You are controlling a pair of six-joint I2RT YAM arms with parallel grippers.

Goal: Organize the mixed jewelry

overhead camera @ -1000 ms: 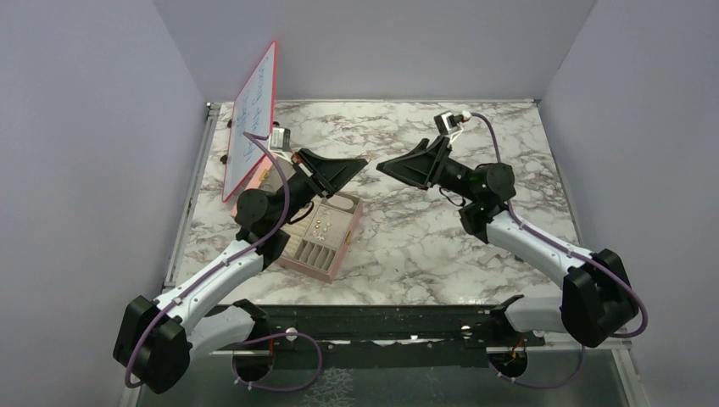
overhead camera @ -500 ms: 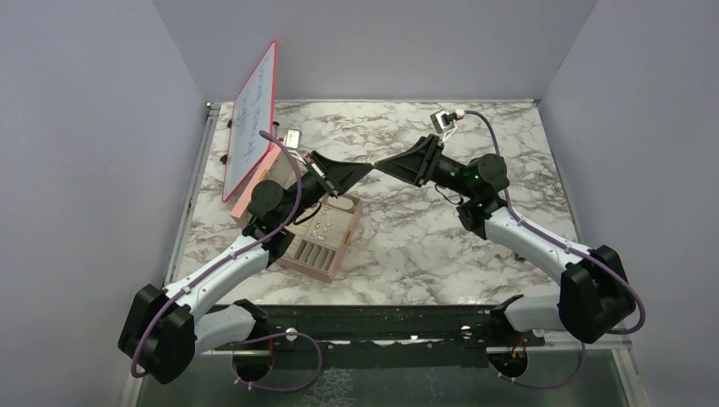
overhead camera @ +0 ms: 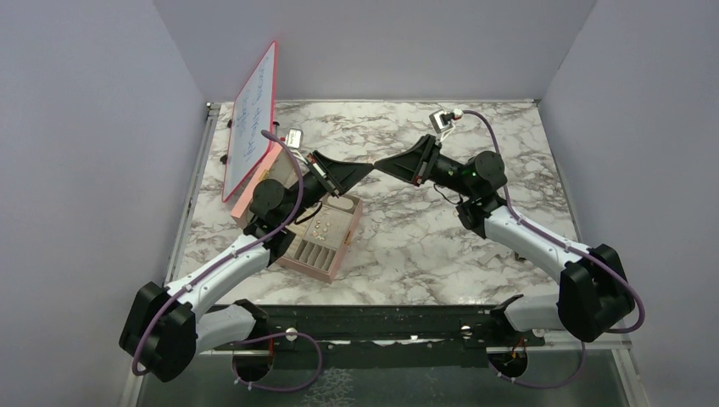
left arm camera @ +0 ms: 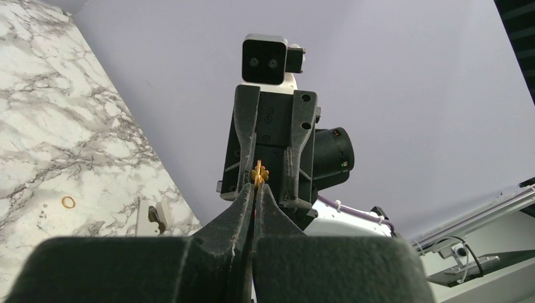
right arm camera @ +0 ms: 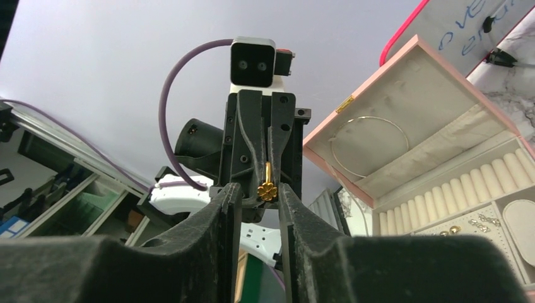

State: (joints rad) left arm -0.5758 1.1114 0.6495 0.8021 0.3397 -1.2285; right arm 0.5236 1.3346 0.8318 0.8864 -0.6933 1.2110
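Marble counter (overhead camera: 441, 246), grey walls. Both arms meet tip to tip in the air over the counter's middle, nearer the far edge. Left pincer (left arm camera: 254, 192) is pressed together, pinching a gold flower ring (left arm camera: 259, 172) by its band. Right pincer (right arm camera: 260, 192) is spread, one finger each side of the flower head, not visibly clamped. Pink box (overhead camera: 318, 270) sits open near the left edge, other jewelry (right arm camera: 455, 231) inside. Risk: left lets go before right grips, or right closes off-centre on the tiny head. Then the ring pops out, falls, and gets lost on veined marble.
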